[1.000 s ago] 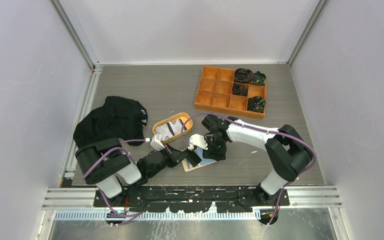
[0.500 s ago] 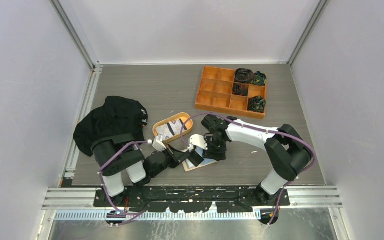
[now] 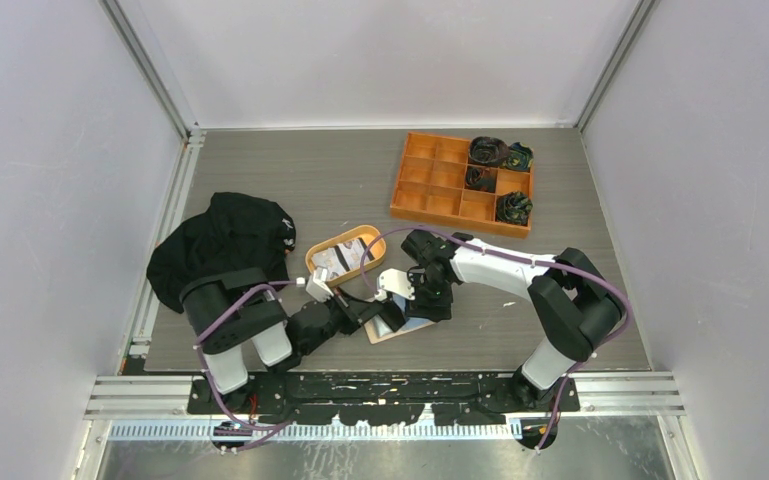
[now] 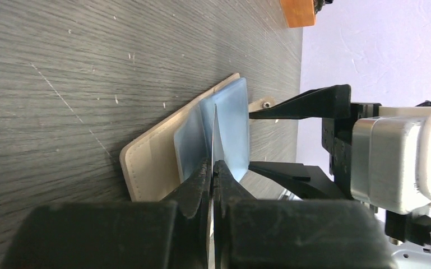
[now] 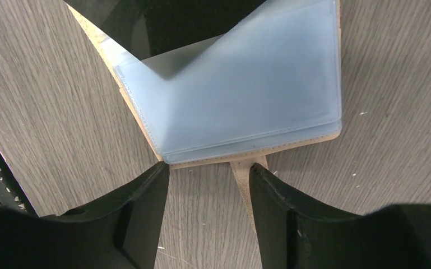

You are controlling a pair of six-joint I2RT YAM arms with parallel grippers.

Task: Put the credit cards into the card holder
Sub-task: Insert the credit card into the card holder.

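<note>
Meanwhile left gripper [image 4: 212,165] stays clamped on black card; right gripper [image 5: 208,171] open, unmoved.

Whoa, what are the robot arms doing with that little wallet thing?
The left tool is pinching a black card, holding it over the open card holder. The right tool hangs open over the holder's snap tab. The other cards lie in the oval tray, not in the holder yet.

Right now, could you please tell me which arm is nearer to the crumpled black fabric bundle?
Left. The left arm has its elbow at the near edge of the crumpled black fabric bundle; the right arm lies to its right, beyond the oval orange-tan tray.
</note>
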